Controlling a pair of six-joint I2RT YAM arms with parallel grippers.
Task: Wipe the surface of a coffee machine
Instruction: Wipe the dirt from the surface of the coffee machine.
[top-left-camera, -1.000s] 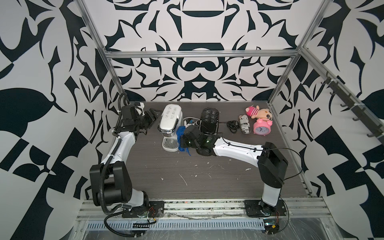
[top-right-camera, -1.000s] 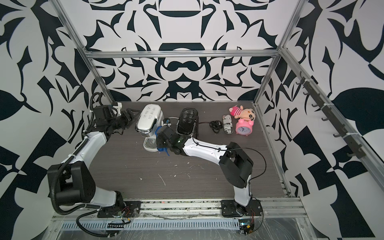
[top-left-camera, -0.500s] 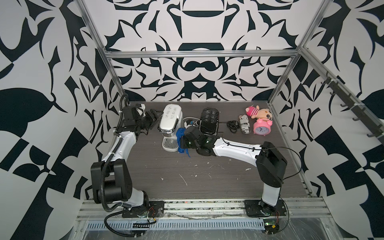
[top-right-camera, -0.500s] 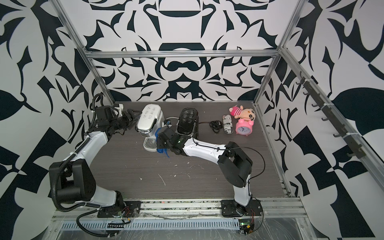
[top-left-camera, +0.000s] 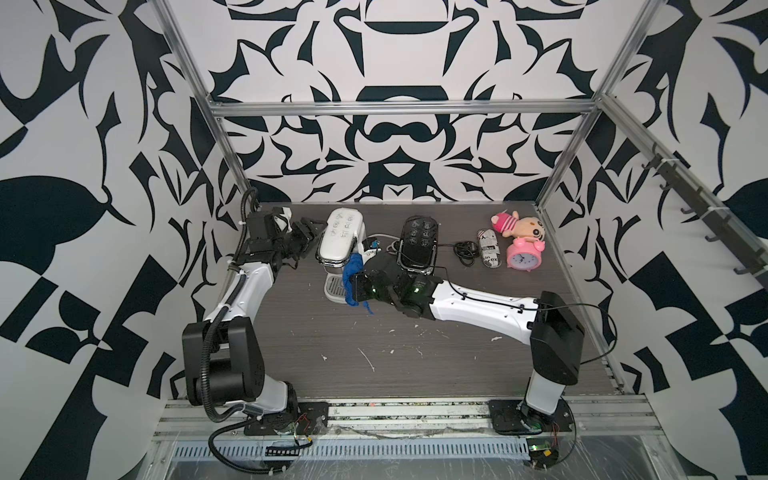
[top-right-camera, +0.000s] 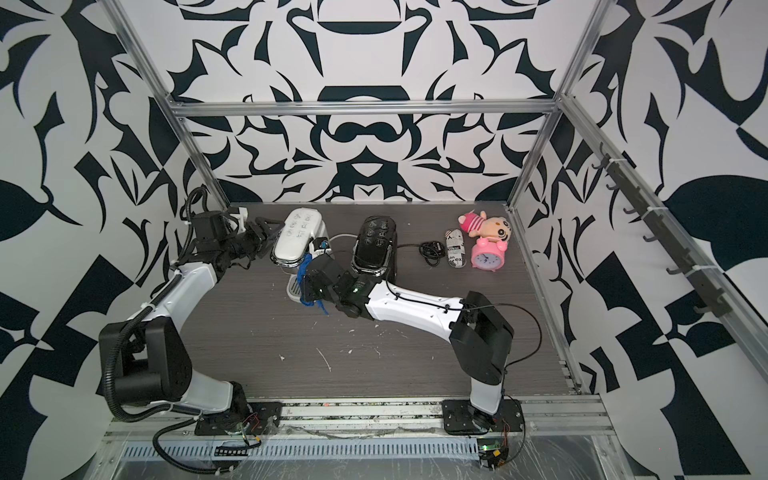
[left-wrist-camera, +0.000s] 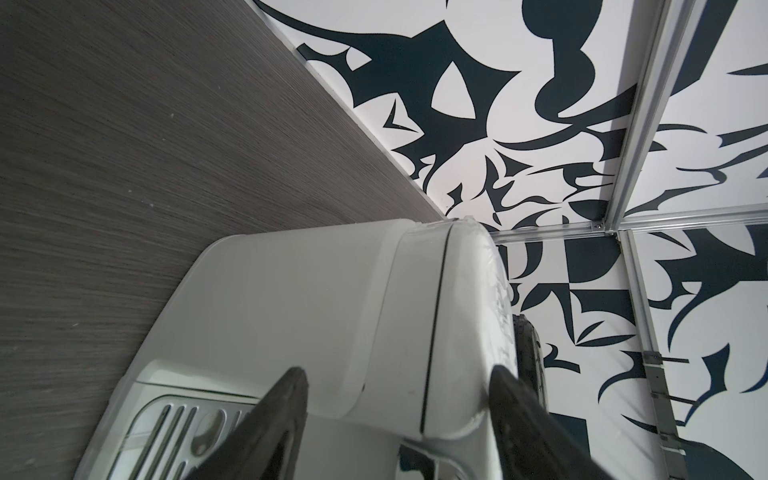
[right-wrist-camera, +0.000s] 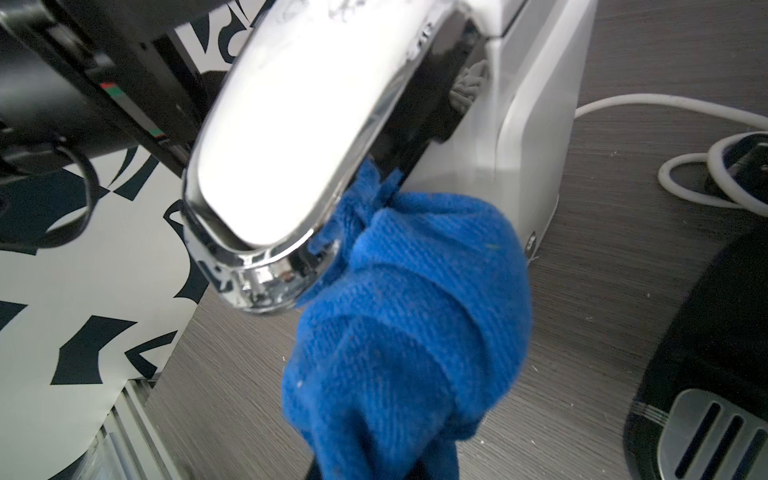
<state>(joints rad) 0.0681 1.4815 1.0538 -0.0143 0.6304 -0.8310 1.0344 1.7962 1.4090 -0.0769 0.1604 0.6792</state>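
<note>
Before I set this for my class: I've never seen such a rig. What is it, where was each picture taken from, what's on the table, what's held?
Two white-and-black robot arms are mounted at the near edge of a dark wood-grain table. Both top views look down from one camera head; the other two pictures come from cameras on the arms' wrists. On the table stand a white coffee machine with chrome trim and a glossy black coffee machine; beyond them are a coiled black cable, a pink alarm clock and a plush doll. The right gripper is shut on a crumpled blue cloth, pressed against the white machine's chrome edge. The left gripper is open, jaws apart at that machine's side.
</note>
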